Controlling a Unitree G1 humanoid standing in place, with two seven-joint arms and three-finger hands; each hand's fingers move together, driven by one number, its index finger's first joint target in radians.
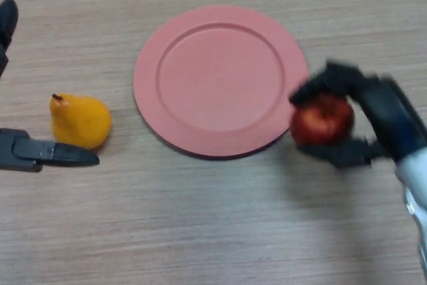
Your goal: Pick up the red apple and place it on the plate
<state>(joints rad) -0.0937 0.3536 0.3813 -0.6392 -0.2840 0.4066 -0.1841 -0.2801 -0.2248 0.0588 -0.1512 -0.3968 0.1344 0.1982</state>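
The right robot hand (373,121) is curled round the red apple (322,119), fingers over its top and the thumb beneath, just beside the right edge of the pink plate (220,79). The apple overlaps the plate's rim in the head view, and it is hard to tell whether it is lifted clear of the wooden surface (213,231) or resting on it.

The main risk is the rim. If the apple is carried across low, its underside or the lower thumb could catch the raised edge and shove the plate leftward, or tip it. A plate that light-looking would probably slide rather than resist.

The second risk is the grip itself. The apple is round and smooth, and the hold seems to cover only its top and bottom; a quick sideways move could let it roll out toward the near edge of the surface.

Release matters too. Let go near the rim, the apple may roll back off; the flat centre is the safer spot, and a drop from height could make it bounce or roll out.

The left robot hand (47,153) lies with straight fingers beside the yellow pear (80,121), well apart from the plate, so it should not interfere if it keeps to that side.
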